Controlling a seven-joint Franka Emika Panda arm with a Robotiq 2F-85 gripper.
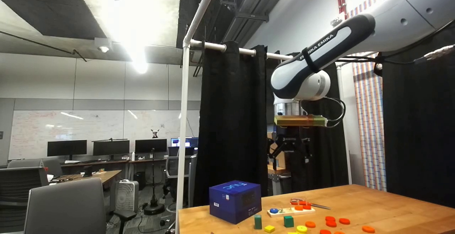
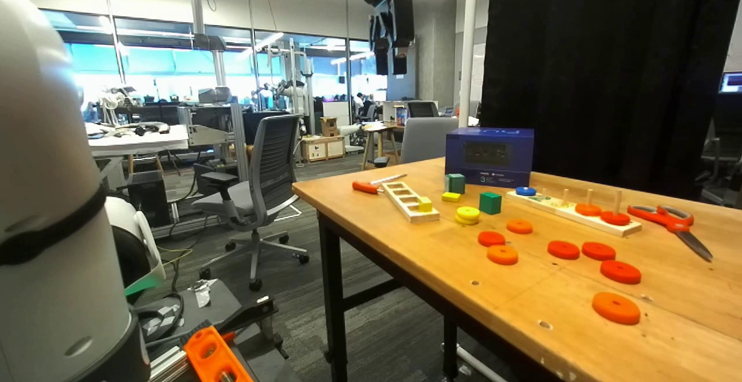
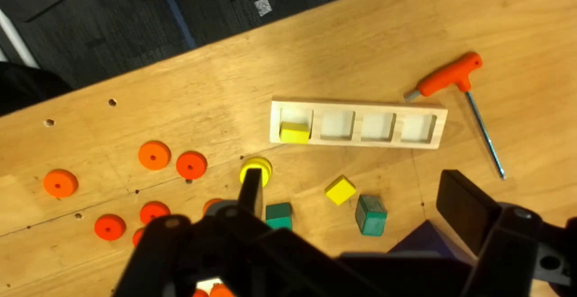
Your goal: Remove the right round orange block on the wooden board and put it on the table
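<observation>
The light wooden peg board point(image 2: 565, 214) lies on the tan table point(image 2: 516, 298); it also shows in an exterior view point(image 1: 286, 212). It carries a blue disc at one end and two round orange blocks on pegs at the other. The right round orange block point(image 2: 615, 218), more reddish, sits at the end peg; it also shows in an exterior view point(image 1: 307, 207). In the wrist view only a sliver of this board point(image 3: 208, 283) shows, mostly hidden by the gripper. My gripper point(image 1: 290, 162) is open and empty, high above the table. Its spread fingers show in the wrist view point(image 3: 351, 186).
Several loose orange discs point(image 2: 616, 308), yellow discs point(image 2: 467, 215) and green blocks point(image 2: 490, 202) lie around. A dark blue box point(image 2: 490, 159) stands behind. Scissors point(image 2: 666, 218) lie beside the peg board. A slotted wooden tray point(image 3: 358, 123) and an orange-handled tool point(image 3: 451, 77) lie near an edge.
</observation>
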